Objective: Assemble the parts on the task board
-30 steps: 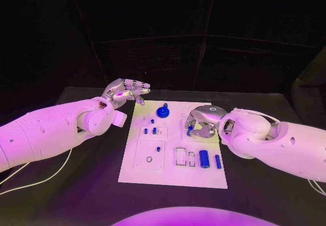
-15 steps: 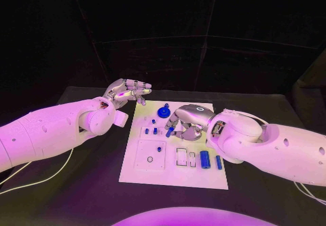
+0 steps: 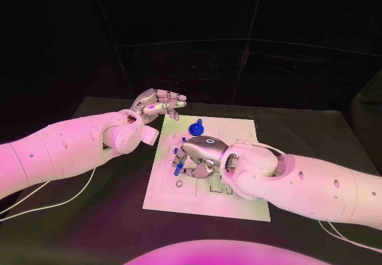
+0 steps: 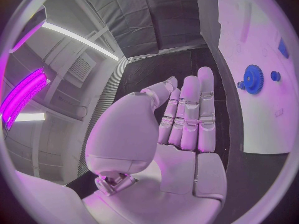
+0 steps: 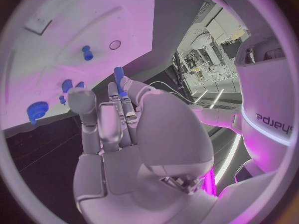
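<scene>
Over the white task board plate (image 3: 239, 200), my right hand (image 3: 199, 157) pinches a small blue cylindrical peg (image 3: 180, 165); my left hand (image 3: 157, 103), beside its far corner, hangs spread and empty.

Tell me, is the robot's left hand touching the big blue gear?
Apart. In the head view the left hand hangs beyond the white board's far corner, with bare board showing between its fingers and the blue gear.

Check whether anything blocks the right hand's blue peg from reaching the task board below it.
Nothing visible does. The right hand holds a blue peg over the task board; the white surface beneath looks bare, and the blue gear sits farther back.
</scene>
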